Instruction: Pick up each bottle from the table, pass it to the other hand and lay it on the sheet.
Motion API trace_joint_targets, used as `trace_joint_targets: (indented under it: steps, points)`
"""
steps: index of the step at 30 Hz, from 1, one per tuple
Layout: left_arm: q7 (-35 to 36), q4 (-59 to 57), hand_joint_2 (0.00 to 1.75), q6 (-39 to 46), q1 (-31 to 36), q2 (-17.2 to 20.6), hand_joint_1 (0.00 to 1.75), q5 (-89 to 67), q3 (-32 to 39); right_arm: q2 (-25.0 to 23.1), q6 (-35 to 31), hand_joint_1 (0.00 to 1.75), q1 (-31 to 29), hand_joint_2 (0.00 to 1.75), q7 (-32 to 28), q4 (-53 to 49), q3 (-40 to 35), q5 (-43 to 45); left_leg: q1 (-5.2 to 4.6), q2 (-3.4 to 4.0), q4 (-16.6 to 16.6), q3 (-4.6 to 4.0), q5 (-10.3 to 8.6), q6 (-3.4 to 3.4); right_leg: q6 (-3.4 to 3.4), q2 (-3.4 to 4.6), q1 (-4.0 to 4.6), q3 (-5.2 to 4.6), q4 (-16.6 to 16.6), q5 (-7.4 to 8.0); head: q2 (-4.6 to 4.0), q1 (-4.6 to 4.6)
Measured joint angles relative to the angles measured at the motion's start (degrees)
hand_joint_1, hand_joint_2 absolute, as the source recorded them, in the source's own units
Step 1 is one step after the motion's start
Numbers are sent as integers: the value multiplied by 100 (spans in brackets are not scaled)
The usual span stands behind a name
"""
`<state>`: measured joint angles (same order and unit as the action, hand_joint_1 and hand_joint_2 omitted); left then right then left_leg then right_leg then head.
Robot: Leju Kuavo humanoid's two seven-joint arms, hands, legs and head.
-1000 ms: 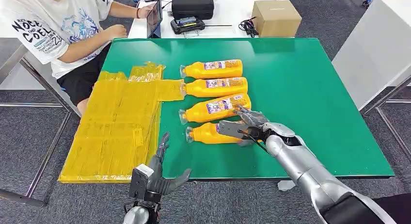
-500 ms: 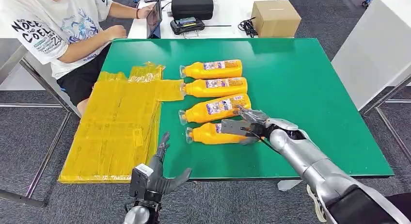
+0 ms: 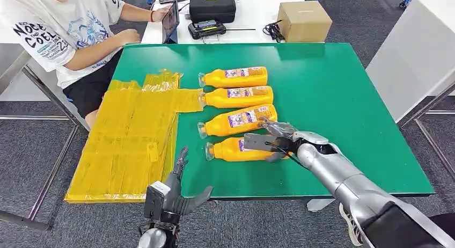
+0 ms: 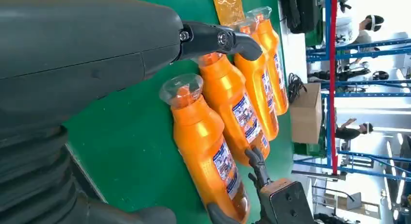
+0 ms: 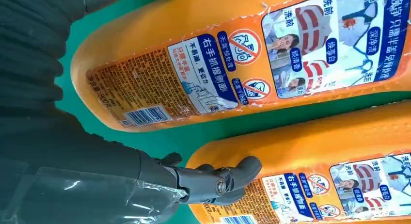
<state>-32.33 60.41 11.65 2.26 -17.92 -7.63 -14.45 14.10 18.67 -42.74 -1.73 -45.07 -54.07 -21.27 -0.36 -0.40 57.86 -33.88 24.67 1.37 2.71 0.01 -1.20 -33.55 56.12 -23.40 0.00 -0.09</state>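
Bottle [image 3: 234, 149] nearest the robot now sits under the right hand [image 3: 271, 141], whose fingers have settled around its base, unlifted; left hand [image 3: 180, 197] waits spread at 7 o'clock.

The bottle [image 5: 232, 64] label reads 洗前 and 右手抓握侧面
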Motion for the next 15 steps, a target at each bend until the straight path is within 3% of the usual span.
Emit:
trace_joint_targets:
  steps: [15]
  points:
    - [24,0,175,85,-47,0,0,46,-22,-33,-278,0,-26,175,85,44,-223,-173,0,11,0,12,0,0,0,1,0,12,0,1,0,0]
